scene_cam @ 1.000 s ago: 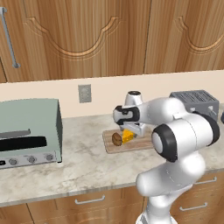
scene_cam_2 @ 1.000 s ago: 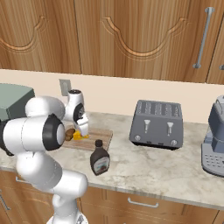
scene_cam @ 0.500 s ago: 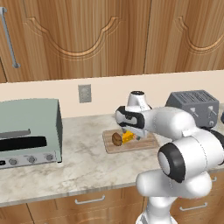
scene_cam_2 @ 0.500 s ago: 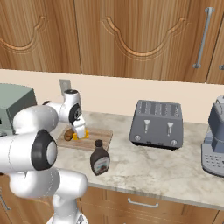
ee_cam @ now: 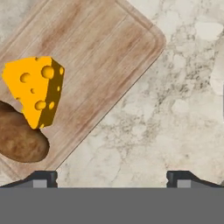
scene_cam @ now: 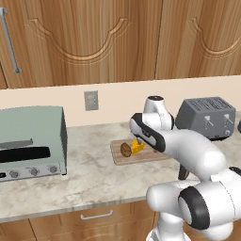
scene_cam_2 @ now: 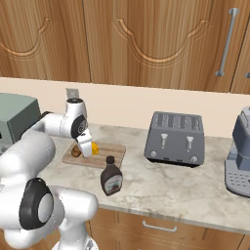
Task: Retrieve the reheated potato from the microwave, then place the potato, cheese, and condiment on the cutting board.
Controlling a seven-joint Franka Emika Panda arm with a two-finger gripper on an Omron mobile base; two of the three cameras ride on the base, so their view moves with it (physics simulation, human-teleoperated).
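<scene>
Cutting board [ee_cam: 92,70]: light wooden board with rounded corners, lying flat on the marble bench [ee_cam: 175,109]; fills the upper left of the hand view, sits at centre frame in the left base view [scene_cam: 141,155] and left of centre in the right base view [scene_cam_2: 110,155].

Cheese [ee_cam: 37,89]: orange-yellow wedge with holes, on the board at the left of the hand view, touching the potato; seen just right of the potato in the left base view [scene_cam: 138,147].

Potato [ee_cam: 17,140]: dull brown oval, on the board at the lower left of the hand view, partly cut by the frame edge; also at centre of the left base view [scene_cam: 126,149].

Condiment bottle [scene_cam_2: 112,177]: dark brown, narrow neck, dark cap, upright on the bench just in front of the board in the right base view, lower centre-left. It carries a label, too small to read.

End effector [ee_cam: 112,177]: jaws spread wide, holding nothing, its dark fingertips [ee_cam: 41,178] at the bottom corners of the hand view, over the board's edge and bare bench; in the right base view it hangs above the board [scene_cam_2: 86,148].

Toaster oven [scene_cam: 28,143]: pale green-grey, left of frame, small knobs along the front.

Toaster [scene_cam_2: 175,139]: grey, four slots, right of centre.

Wall outlet [scene_cam: 91,100]: on the backsplash, upper centre-left.

No legible writing anywhere.
</scene>
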